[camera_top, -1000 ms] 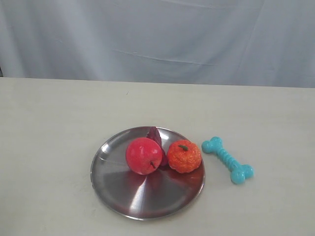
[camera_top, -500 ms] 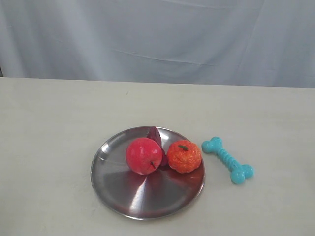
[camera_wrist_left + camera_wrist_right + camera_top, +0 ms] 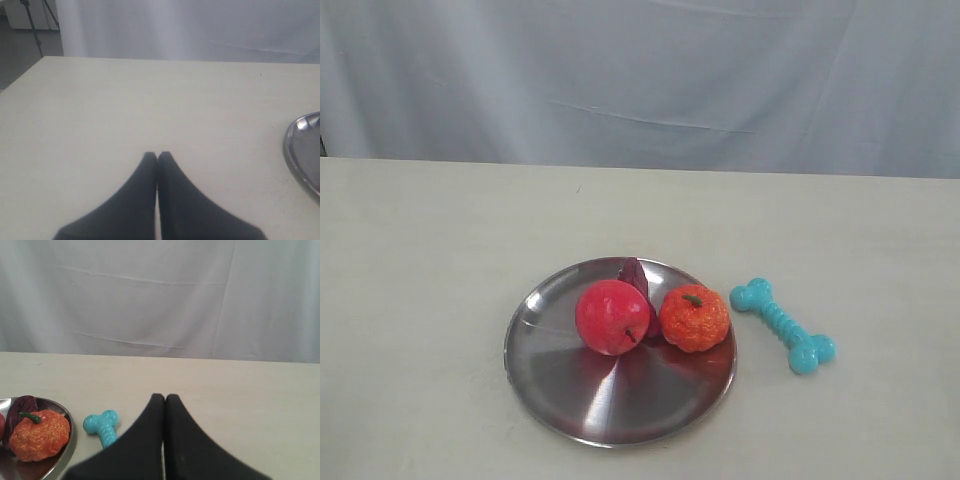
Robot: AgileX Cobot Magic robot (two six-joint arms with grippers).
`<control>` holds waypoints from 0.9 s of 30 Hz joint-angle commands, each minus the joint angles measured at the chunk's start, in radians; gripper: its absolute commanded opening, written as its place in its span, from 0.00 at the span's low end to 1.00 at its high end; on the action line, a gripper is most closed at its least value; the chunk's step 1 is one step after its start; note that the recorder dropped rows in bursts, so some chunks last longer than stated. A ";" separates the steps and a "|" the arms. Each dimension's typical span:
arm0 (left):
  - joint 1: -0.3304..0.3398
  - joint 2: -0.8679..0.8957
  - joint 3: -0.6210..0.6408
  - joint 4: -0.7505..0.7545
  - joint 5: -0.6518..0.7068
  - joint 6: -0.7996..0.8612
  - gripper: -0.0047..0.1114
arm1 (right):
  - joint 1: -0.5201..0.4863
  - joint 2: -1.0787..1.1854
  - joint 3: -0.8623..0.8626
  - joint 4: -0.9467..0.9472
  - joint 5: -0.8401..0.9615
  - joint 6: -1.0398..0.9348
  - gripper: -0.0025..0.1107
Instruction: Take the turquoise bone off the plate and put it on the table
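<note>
The turquoise bone (image 3: 783, 325) lies flat on the cream table (image 3: 420, 260), just right of the silver plate (image 3: 590, 400) and apart from its rim. In the right wrist view the bone (image 3: 101, 427) shows beside the plate's edge (image 3: 67, 450), partly hidden behind my right gripper (image 3: 165, 398), which is shut with nothing in it. My left gripper (image 3: 157, 155) is shut and empty over bare table, with the plate's rim (image 3: 295, 150) off to one side. Neither gripper shows in the exterior view.
On the plate sit a red apple (image 3: 611, 317), an orange pumpkin-like fruit (image 3: 694, 317) and a dark purple piece (image 3: 635, 273) behind them. A grey cloth backdrop (image 3: 640, 80) hangs behind the table's far edge.
</note>
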 commanded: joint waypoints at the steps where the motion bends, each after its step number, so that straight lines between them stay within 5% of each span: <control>1: -0.008 -0.001 0.003 -0.001 -0.005 -0.004 0.04 | -0.006 -0.005 0.004 0.001 -0.019 0.010 0.02; 27: -0.008 -0.001 0.003 -0.001 -0.005 -0.004 0.04 | -0.006 -0.005 0.004 0.181 0.021 -0.215 0.02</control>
